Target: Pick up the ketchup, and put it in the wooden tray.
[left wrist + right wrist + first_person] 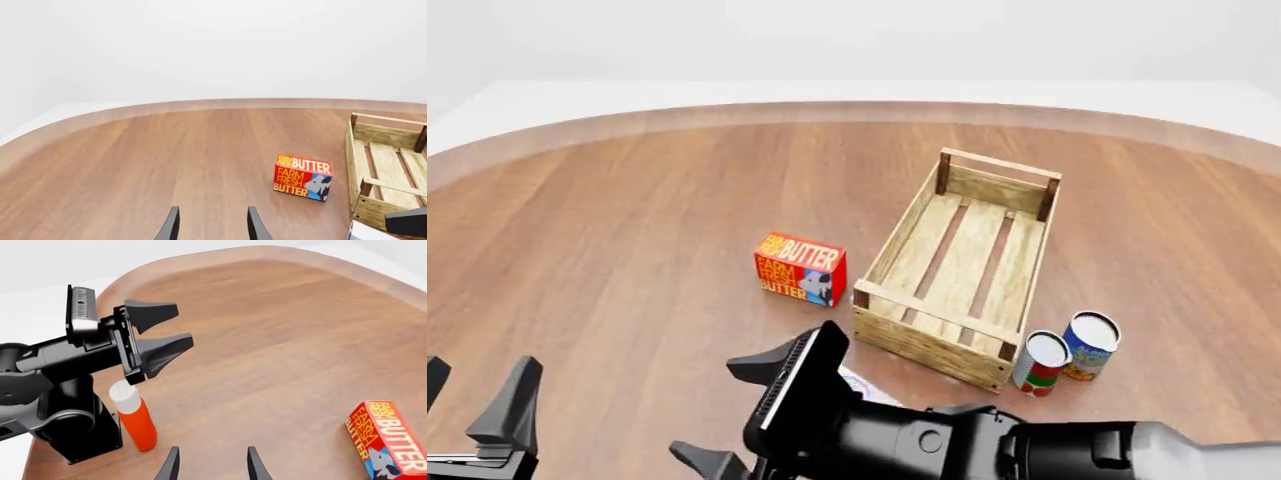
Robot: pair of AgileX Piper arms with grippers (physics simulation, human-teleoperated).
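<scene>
**Two open grippers, ketchup upright near the left arm**

Standing at the far left of the front view, the left gripper (pixel 474 395) hangs low above the wooden table (pixel 627 240), and its two dark fingers are spread apart with nothing between them. The right wrist view shows the same gripper (pixel 172 327) from the side, with the jaws open wide and empty.

The ketchup (pixel 134 415) is visible only in the right wrist view. It stands upright on the table, just beside the black base of the left arm (pixel 73 432), under the left gripper but apart from it. Its white cap is on top and its body is red-orange. In the front view this place is outside the picture.

More to the right, the butter box (pixel 801 268) lies on the table, a little away from the near left corner of the wooden tray (pixel 894 240). The tray is long, made from light slats, and nothing lies inside it.

The right gripper (pixel 750 415) reaches in from the right at the bottom of the front view, in front of the tray. Its fingers are far apart and hold nothing. The right wrist view also shows two finger tips (pixel 172 465) with a clear gap between them.

At the right, two cans (pixel 1068 352) stand side by side, very near the near right corner of the tray.
</scene>
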